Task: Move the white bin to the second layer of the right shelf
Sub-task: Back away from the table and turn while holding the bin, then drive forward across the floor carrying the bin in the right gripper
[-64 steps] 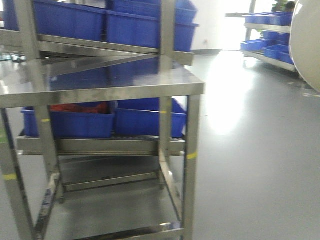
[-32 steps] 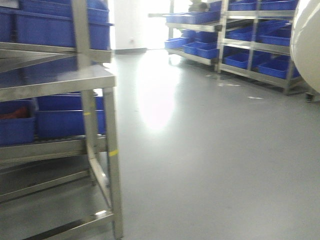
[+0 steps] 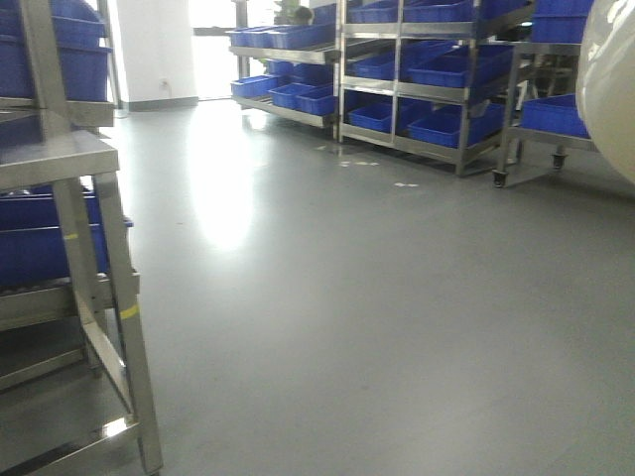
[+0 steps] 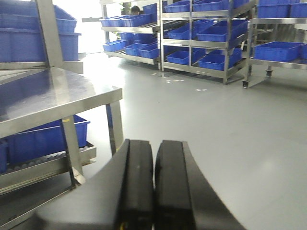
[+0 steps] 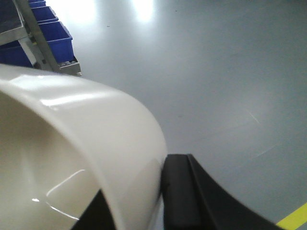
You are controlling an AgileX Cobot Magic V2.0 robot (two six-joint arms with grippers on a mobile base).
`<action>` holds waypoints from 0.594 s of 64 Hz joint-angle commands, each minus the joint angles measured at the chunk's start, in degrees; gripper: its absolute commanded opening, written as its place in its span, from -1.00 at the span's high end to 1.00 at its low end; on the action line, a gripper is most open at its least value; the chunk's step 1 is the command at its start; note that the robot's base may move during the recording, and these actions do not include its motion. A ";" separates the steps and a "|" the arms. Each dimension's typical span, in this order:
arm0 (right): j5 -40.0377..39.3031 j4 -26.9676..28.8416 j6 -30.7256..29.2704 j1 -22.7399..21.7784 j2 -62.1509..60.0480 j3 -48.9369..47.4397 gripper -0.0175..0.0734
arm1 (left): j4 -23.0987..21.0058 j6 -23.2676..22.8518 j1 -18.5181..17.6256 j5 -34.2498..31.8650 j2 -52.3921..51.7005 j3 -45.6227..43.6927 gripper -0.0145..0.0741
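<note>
Left gripper (image 4: 153,146): two black fingers pressed flat together, nothing between them, pointing forward; right gripper (image 5: 136,201): black fingers one on each side of the white bin (image 5: 72,124) wall, clamped on it.

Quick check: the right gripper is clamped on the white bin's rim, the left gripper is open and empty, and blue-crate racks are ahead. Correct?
Not quite: the left gripper is shut, not open. The left wrist view shows its fingers pressed together with nothing between them. The rest holds: the right gripper is clamped on the rim of the white bin, and the blue-crate racks stand ahead.
</note>
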 commanded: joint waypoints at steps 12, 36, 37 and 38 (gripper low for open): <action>-5.66 -0.24 -0.10 -0.35 0.62 -1.76 0.54 | -0.31 -0.20 -0.21 -4.81 -0.80 2.11 0.48; -5.66 -0.24 -0.10 -0.35 0.62 -1.76 0.54 | -0.31 -0.20 -0.21 -4.81 -0.80 2.11 0.48; -5.66 -0.24 -0.10 -0.35 0.62 -1.76 0.54 | -0.31 -0.20 -0.21 -4.81 -0.80 2.11 0.48; -5.66 -0.24 -0.10 -0.35 0.62 -1.76 0.54 | -0.31 -0.20 -0.21 -4.81 -0.80 2.11 0.48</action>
